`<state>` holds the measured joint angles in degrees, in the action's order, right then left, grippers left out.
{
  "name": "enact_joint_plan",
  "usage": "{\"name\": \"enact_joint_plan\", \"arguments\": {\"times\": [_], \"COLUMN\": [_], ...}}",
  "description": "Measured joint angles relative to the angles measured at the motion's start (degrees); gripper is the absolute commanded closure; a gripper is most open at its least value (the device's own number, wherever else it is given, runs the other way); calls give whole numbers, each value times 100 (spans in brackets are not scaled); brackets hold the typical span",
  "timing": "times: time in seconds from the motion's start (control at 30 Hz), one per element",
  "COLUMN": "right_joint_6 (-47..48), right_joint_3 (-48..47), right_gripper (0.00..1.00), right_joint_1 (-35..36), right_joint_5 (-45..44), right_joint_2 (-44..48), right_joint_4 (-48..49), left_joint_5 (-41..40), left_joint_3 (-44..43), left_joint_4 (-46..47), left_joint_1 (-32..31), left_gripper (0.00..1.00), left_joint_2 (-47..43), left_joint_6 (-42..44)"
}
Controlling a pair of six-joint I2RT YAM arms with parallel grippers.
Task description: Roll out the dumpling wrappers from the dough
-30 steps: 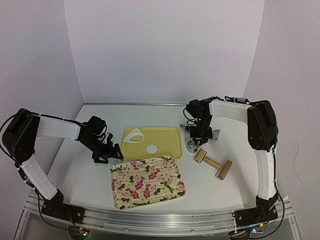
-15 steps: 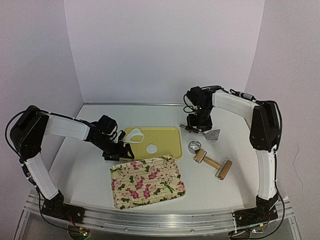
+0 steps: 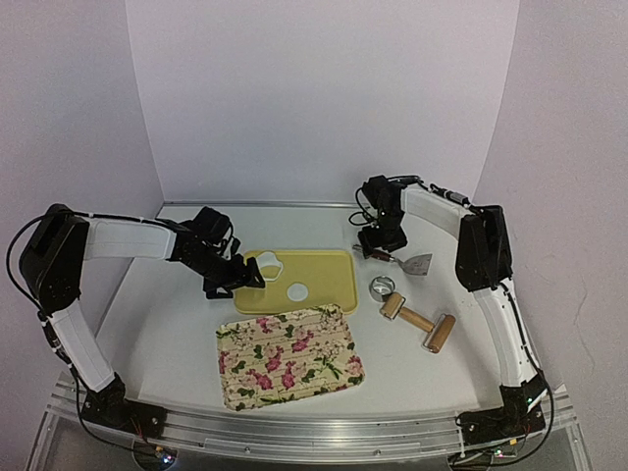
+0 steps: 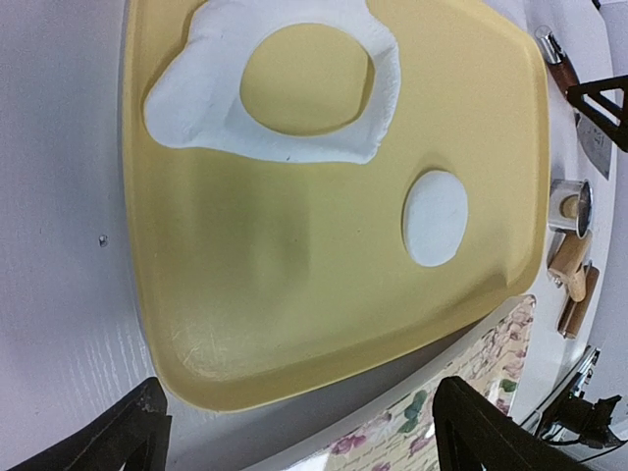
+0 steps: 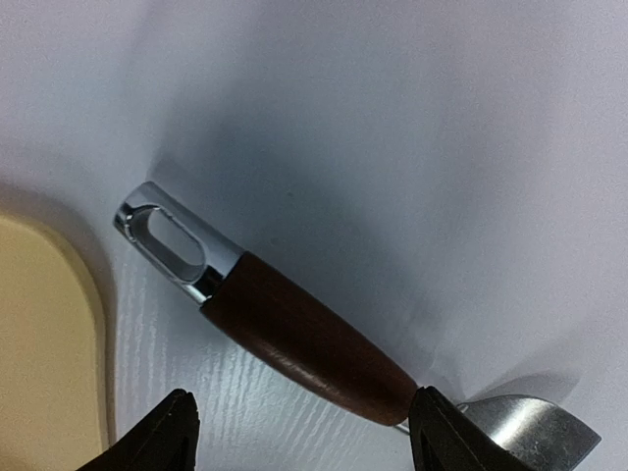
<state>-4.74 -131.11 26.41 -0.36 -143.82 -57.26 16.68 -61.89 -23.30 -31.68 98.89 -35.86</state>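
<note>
Right wrist shows scraper's (image 5: 304, 343) glossy wooden handle under spread right gripper (image 5: 306, 437); left gripper (image 4: 304, 432) spread near flat round wrapper (image 4: 436, 218).

left arm (image 3: 118, 240): white shells between black joint housings; bulky black shoulder block
right arm (image 3: 500, 329): same white links; black joints; thin black cables (image 3: 365, 211) looped near the wrist
left gripper (image 4: 306, 440): matte black, wedge-shaped fingers (image 4: 128, 437)
right gripper (image 5: 299, 432): black fingers (image 5: 167, 437); tapered tips
bases (image 3: 103, 402): black; on a silver rail (image 3: 294, 432)
</note>
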Motion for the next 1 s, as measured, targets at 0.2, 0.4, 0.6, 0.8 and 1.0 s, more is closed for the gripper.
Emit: {"name": "enact_joint_plan", "arguments": {"times": [0.2, 0.4, 0.6, 0.8, 1.0], "right_joint_6": [358, 658, 884, 1098, 1405], "right_joint_3": [0, -5, -3, 2, 63], "right_gripper": [35, 50, 92, 100, 100], "right_joint_1": [-230, -344, -360, -360, -360], "right_joint_5": [103, 406, 661, 787, 733], "right_joint_2": [-62, -207, -298, -296, -212], "right_joint_4": [-4, 7, 22, 109, 251], "left_joint_5": [-21, -13, 120, 471, 940], "left_joint_3": [-153, -322, -551, -753, -902], "left_joint_4": [-218, -424, -577, -623, -528], "left_joint_1": [52, 86, 89, 89, 89], "left_gripper": [7, 7, 7, 7, 7], "left_joint_2": [-94, -103, -103, -103, -116], "left_joint_6": [0, -2, 2, -97, -434]}}
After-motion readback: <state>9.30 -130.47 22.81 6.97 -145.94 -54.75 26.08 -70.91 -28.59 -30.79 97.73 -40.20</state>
